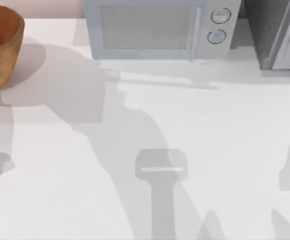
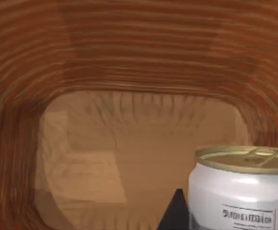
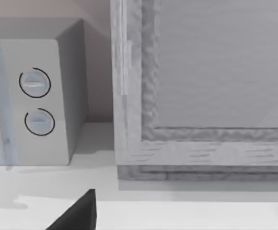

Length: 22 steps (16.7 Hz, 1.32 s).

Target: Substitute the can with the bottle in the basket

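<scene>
From above, I see the basket [image 1: 0, 47] at the worktop's [image 1: 210, 140] far left, the microwave [image 1: 160, 27] at the back and a grey cabinet [image 1: 277, 32] at the right. My left wrist view looks inside the basket [image 2: 129, 57], where the can [image 2: 242, 189] is tilted at the fingers; I cannot tell the left gripper's state. My right wrist view faces the microwave [image 3: 38, 100] and cabinet [image 3: 201, 96]; right gripper state: cannot tell.

glossy metal can [image 2: 244, 191]; ribbed woven basket [image 2: 129, 57].

Black, pointed fingertips [image 2: 176, 211] (seemingly matte) on both wrists
</scene>
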### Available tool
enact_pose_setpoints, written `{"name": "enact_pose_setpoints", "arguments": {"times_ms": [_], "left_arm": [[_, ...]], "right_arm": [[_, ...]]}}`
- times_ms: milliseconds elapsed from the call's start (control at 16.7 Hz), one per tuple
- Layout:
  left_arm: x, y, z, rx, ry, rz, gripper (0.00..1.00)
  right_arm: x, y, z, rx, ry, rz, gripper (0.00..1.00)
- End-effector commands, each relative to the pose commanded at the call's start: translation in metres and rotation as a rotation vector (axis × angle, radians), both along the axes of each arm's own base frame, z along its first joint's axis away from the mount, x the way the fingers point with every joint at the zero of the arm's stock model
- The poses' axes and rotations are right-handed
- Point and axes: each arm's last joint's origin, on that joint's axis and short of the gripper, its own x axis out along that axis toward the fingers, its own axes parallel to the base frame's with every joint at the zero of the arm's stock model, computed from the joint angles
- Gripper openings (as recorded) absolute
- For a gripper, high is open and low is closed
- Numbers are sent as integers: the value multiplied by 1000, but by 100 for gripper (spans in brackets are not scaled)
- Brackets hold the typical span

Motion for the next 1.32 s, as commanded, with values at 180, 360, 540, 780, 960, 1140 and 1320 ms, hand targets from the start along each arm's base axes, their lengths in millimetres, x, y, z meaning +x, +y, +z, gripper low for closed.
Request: {"name": "enact_pose_setpoints", "arguments": {"times_ms": [180,360,540,780,960,1140,1320], "left_arm": [[-58,-25,54,58,-173,16,0],[-135,-51,86,104,-361,30,0],[-216,-73,84,132,-544,43,0],[-302,-91,37,144,-761,57,0],[-338,-97,-13,139,-891,64,0],[-351,-101,-57,130,-978,66,0],[-354,-102,-84,124,-1023,63,0]], "right_arm": [[0,0,0,0,0,0,100],[0,0,0,0,0,0,100],[0,0,0,0,0,0,100],[0,0,0,0,0,0,100],[0,0,0,0,0,0,100],[0,0,0,0,0,0,100],[0,0,0,0,0,0,100]]}}
